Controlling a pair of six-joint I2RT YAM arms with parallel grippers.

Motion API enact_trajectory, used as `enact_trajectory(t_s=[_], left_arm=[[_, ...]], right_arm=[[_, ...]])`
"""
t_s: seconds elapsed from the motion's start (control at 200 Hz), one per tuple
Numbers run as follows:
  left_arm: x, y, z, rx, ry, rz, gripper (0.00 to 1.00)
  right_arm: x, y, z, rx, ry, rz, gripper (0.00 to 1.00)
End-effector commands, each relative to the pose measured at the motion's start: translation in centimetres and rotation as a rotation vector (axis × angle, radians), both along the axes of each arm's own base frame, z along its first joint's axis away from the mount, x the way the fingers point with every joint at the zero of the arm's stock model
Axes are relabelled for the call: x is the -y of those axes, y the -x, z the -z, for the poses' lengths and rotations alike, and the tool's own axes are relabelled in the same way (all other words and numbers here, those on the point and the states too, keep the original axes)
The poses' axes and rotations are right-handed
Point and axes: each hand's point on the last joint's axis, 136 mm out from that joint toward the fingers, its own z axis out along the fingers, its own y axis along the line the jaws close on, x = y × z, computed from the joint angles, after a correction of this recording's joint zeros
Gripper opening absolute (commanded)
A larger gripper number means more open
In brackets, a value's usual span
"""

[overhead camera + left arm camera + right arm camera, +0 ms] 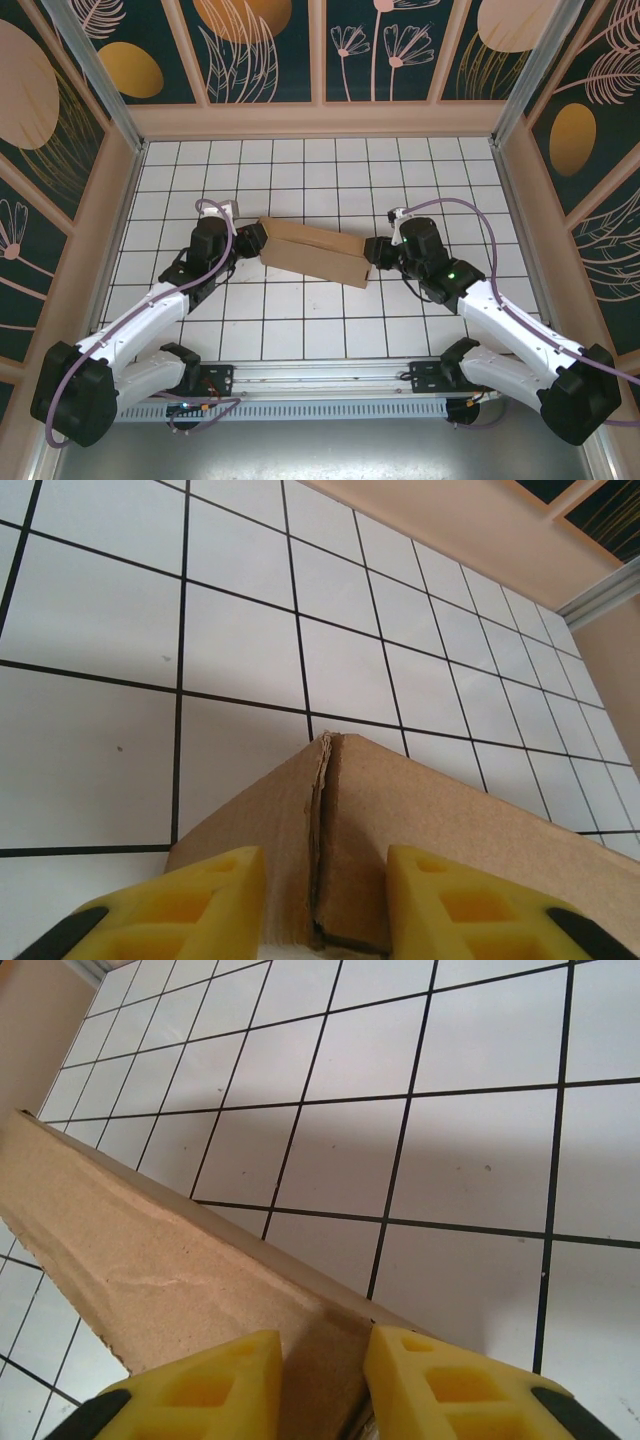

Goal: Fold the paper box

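Note:
The paper box (315, 250) is a brown cardboard piece, long and narrow, stretched between my two grippers over the middle of the tiled table. My left gripper (256, 238) holds its left end. In the left wrist view a folded corner of the box (430, 820), with a ragged seam, sits between the yellow fingers (215, 900) of that gripper (325, 910). My right gripper (378, 252) holds the right end. In the right wrist view that gripper (322, 1385) is closed on a cardboard wall (150, 1250) running off to the upper left.
The white tiled table (320, 330) with its black grid lines is walled in by tan side panels (320, 118) at the back, left and right. Both arm bases stand on a metal rail (320, 380) at the near edge.

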Motion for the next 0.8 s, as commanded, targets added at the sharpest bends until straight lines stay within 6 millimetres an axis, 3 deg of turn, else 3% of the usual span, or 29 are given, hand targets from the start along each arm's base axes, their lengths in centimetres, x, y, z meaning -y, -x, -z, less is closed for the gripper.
enact_trajectory(t_s=[0.0,0.17,0.29,0.49,0.796], left_arm=[[-1.0,3.0,6.1,-0.204,-0.079,0.014,0.35],[-1.2,3.1,6.2,-0.201,-0.09,0.01,0.36],[-1.2,3.1,6.4,-0.204,-0.092,0.011,0.36],[-1.2,3.0,6.2,-0.201,-0.094,0.015,0.36],[-0.9,3.8,6.8,-0.221,-0.037,0.017,0.34]], right_arm=[[1.1,1.3,2.3,-0.101,0.071,0.001,0.37],[0.8,0.5,-1.9,-0.05,-0.011,0.0,0.46],[0.7,0.3,-3.3,-0.052,-0.061,-0.002,0.51],[0.5,1.2,-1.3,-0.135,-0.107,-0.005,0.5],[0.0,4.0,3.2,-0.219,-0.143,-0.063,0.33]])
